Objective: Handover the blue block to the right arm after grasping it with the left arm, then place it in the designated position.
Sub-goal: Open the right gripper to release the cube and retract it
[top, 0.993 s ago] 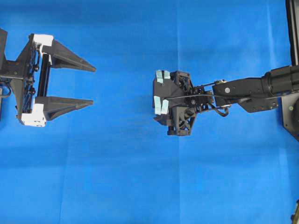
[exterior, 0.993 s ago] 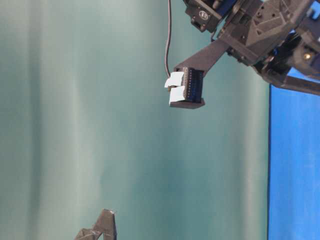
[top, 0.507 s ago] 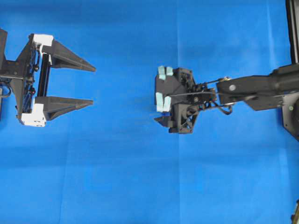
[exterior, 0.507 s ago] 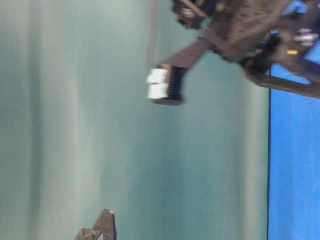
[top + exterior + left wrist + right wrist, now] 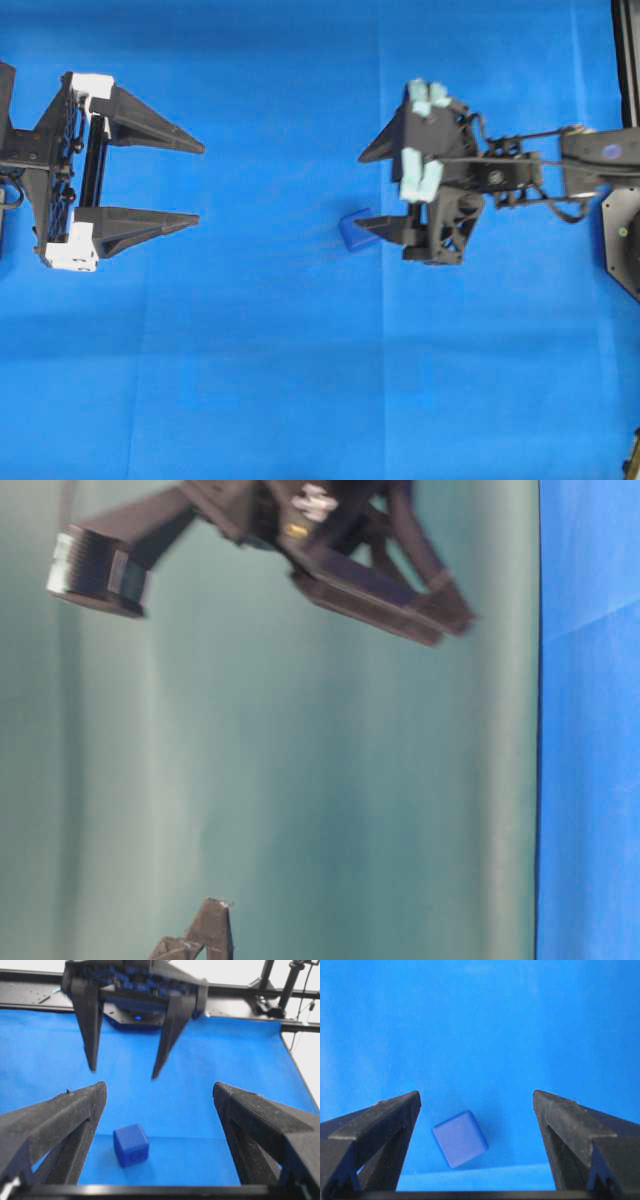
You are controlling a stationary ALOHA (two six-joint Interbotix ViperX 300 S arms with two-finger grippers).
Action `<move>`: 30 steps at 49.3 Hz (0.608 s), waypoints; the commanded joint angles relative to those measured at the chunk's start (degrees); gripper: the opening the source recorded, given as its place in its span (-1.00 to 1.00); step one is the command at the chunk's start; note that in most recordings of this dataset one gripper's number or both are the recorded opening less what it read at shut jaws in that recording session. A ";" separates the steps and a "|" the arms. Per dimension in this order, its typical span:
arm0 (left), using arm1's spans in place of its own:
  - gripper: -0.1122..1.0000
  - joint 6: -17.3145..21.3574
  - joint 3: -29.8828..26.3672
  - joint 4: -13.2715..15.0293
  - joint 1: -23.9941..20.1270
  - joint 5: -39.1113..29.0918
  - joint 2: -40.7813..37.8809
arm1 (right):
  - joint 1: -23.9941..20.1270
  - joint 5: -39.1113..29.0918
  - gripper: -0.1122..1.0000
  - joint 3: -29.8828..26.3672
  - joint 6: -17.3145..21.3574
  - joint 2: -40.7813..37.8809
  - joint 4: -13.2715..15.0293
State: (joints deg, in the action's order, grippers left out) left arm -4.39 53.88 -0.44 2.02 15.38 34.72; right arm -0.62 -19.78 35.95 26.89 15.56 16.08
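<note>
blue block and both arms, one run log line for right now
blue block: on cloth, free | left arm: open, clear of it | right arm: open, above it

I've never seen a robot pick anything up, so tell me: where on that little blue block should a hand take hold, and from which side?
Across two opposite flat faces, coming straight down from above. The blue block is a small cube with rounded edges, lying loose on the blue cloth, much narrower than the open right hand. In the right wrist view it sits skewed between the fingers, so the hand should probably twist to meet the faces squarely rather than the corners.
</note>
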 commanded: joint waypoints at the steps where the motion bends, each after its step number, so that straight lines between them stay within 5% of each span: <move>1: 0.84 0.09 -1.05 0.00 0.09 0.62 0.18 | -0.26 -2.46 0.71 -2.02 0.00 3.69 0.09; 30: 0.84 0.09 -1.05 0.00 0.09 0.88 0.18 | -0.26 -0.97 0.70 -0.53 -0.35 12.83 1.67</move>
State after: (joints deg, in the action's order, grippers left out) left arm -4.39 53.96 -0.35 2.02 15.56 34.72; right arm -0.79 -22.50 35.95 26.63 27.51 17.23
